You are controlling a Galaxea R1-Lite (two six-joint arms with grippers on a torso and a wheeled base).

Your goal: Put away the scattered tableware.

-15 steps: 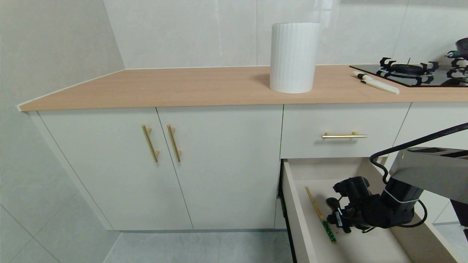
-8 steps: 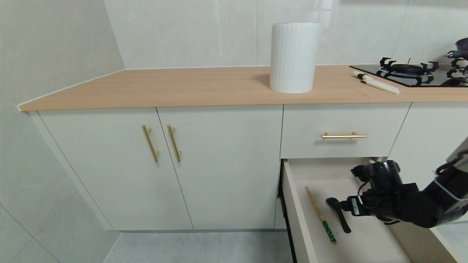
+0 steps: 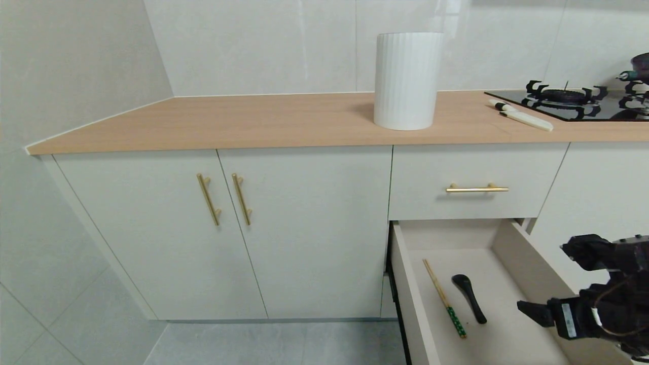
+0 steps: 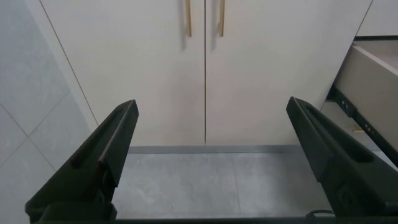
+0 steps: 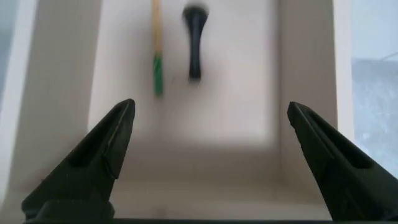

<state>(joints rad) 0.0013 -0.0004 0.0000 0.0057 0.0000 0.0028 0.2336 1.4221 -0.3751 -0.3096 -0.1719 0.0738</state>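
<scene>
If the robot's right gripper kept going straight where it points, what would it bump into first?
The right gripper would probably hit the open pale drawer's bare floor, short of the black spoon and green-tipped wooden chopsticks.

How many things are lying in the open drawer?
2: green-tipped chopsticks near the drawer's left wall, a black spoon just right of them. Part of the drawer is hidden, so there may be more.
</scene>
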